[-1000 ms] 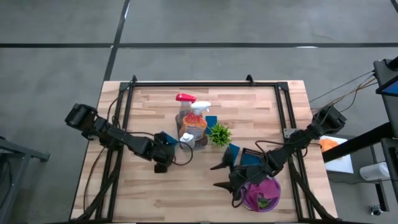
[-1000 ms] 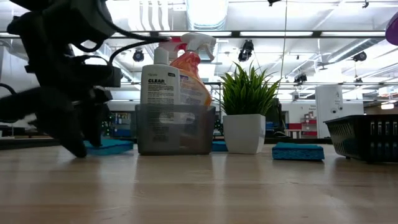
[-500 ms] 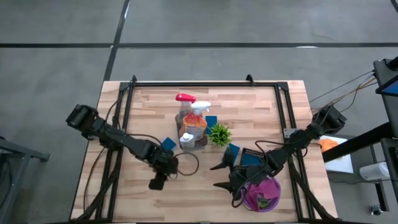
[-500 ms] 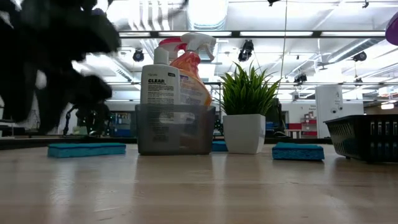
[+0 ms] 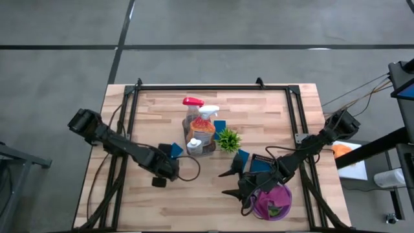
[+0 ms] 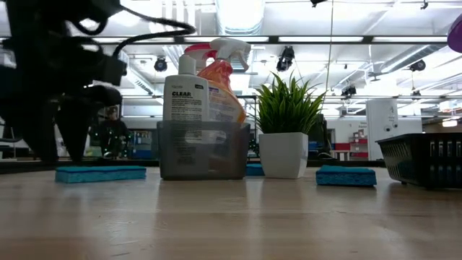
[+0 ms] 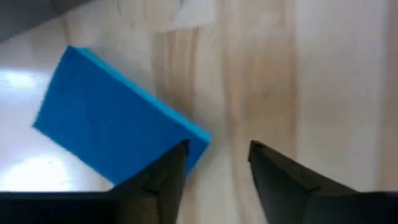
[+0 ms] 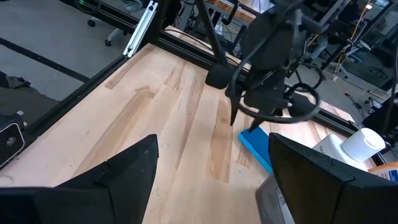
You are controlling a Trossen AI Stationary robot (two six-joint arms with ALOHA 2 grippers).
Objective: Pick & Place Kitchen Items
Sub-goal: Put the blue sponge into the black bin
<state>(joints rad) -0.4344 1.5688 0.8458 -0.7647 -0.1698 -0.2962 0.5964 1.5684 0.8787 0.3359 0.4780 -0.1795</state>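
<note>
Sponge: a blue rectangular sponge (image 7: 115,118) lies flat on the wooden bench (image 5: 259,110), just left of the grey bin (image 6: 203,150); a second ago the left arm covered it in the low view, and now it lies in plain sight.
Left tool: the left tool (image 7: 214,163) hangs over the sponge's near corner, fingers apart and empty; half a second ago it was nearer the bench's front edge and has since swung back toward the sponge.
Sponge look: bright blue, sharp-edged slab, thin in profile from bench height.
Other sponges: a second blue slab (image 6: 346,175) lies right of the plant; a third (image 5: 219,126) shows behind the bin from above.
Bottles: a clear spray bottle (image 6: 185,94) with red trigger and an orange spray bottle (image 6: 222,97) with white trigger stand upright in the bin.
Writing: the white-capped bottle's white label reads "CLEAR"; the smaller print is illegible.
Plant: a small spiky green plant (image 6: 286,108) in a white pot stands just right of the bin.
Right tool: the right tool (image 8: 211,180) waits near the bench's front right, fingers wide apart and empty, unchanged over the second.
Cloth: a magenta cloth (image 5: 273,202) sits beside the right arm, near a dark basket (image 6: 422,159).
</note>
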